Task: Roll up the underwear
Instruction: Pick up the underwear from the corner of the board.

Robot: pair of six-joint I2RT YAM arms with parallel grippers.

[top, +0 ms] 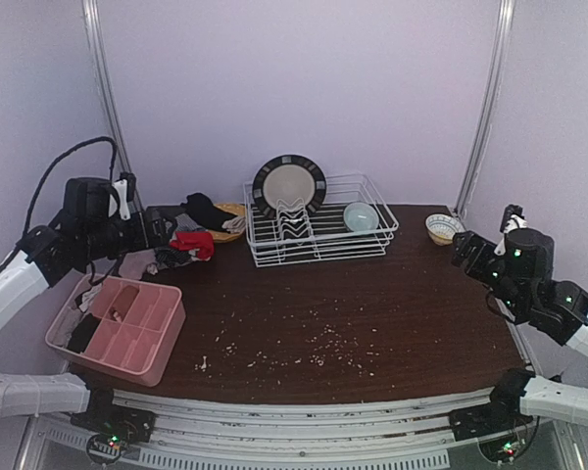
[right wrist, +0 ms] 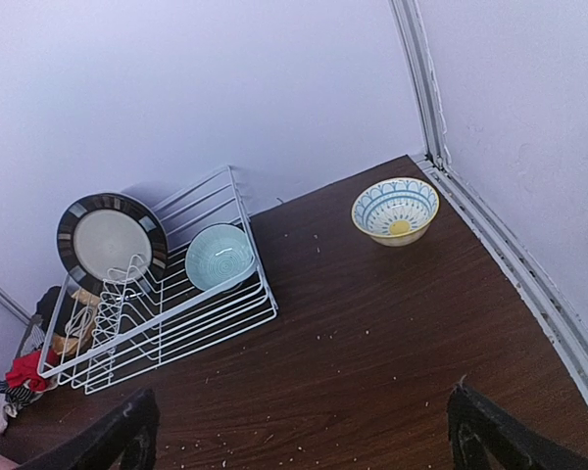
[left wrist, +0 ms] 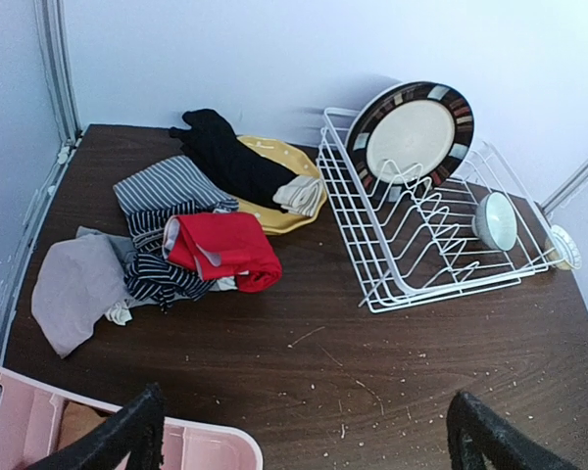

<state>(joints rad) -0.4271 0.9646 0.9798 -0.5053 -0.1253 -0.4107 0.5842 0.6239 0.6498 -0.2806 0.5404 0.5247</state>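
Left claw (left wrist: 309, 441) is spread wide, holding nothing, hanging over the table (left wrist: 372, 352). The underwear (left wrist: 176, 245) is heaped ahead of it, a bit left. The red pair (left wrist: 225, 250) lies on the striped pair (left wrist: 162, 191), with the grey pair (left wrist: 73, 289) further left. The black pair (left wrist: 225, 152) is behind, draped over a yellow plate (left wrist: 299, 196). Pink tray (left wrist: 211, 452) sits just under its left finger (left wrist: 127, 431). Right claw (right wrist: 299, 441) is wide and empty too, rack (right wrist: 167, 313) ahead-left, bowl (right wrist: 396, 210) ahead-right.
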